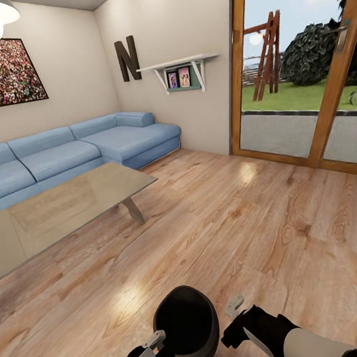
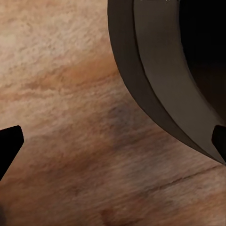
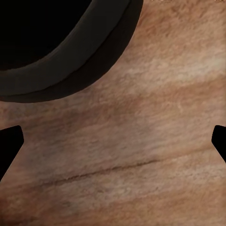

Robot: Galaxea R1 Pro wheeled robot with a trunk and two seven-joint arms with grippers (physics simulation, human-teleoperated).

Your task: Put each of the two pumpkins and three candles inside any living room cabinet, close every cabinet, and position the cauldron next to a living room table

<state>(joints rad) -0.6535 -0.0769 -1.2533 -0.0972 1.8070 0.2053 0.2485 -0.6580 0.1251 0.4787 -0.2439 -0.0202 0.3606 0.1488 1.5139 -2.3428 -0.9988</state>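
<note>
The cauldron [image 1: 187, 328] stood on the floor [image 1: 258, 235] between both spread, empty tools; probably heavy, rigid, smooth; gripping its thick rim seemed best.

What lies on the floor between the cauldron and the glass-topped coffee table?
In the head view nothing stands between them: only bare wooden floor separates the cauldron, down between both arms, from the coffee table farther off to the left.

one cauldron [image 1: 187, 328], one table [image 1: 62, 212], one sofa [image 1: 64, 154] — two grippers, left [image 1: 160, 344] and right [image 1: 233, 323].
</note>
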